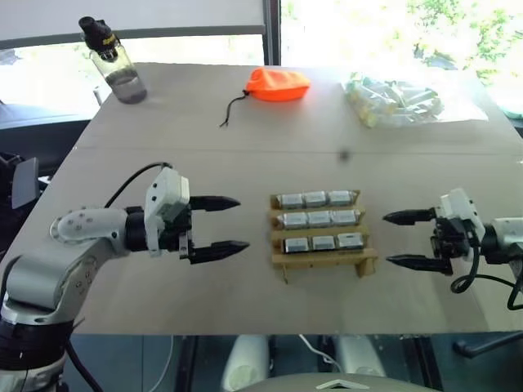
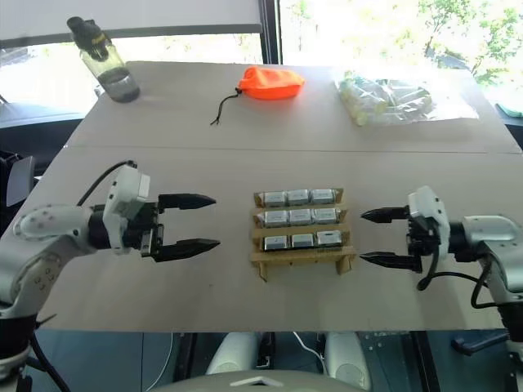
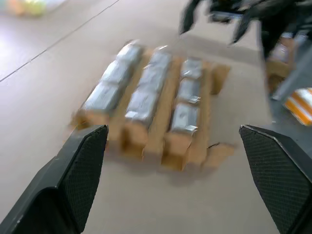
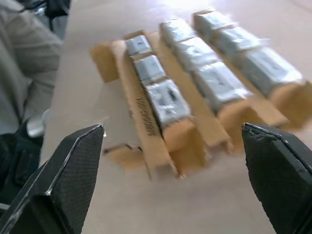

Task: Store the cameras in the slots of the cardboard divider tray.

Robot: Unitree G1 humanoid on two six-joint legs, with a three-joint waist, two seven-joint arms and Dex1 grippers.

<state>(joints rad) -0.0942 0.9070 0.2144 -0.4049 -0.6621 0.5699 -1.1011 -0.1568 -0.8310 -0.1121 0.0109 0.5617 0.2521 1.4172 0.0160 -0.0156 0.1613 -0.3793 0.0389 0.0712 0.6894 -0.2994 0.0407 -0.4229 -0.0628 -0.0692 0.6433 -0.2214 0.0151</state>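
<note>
The cardboard divider tray (image 1: 322, 257) stands mid-table with three rows, each holding three silver-grey cameras (image 1: 315, 219). My left gripper (image 1: 222, 223) hovers to the tray's left, open, its black fingers pointing at the tray with nothing between them. To the tray's right, my right gripper (image 1: 400, 239) is open and empty too, fingers aimed at the tray, a short gap away. The left wrist view shows the tray (image 3: 151, 141) and filled rows between its fingers; the right wrist view shows the tray (image 4: 151, 141) close, cameras (image 4: 165, 100) seated in slots.
An orange pouch (image 1: 278, 84) with a black cord lies at the back centre. A pile of pale packets in clear wrap (image 1: 392, 100) is at the back right. A clear water bottle (image 1: 114, 64) stands back left. The table (image 1: 245, 302) front edge is near.
</note>
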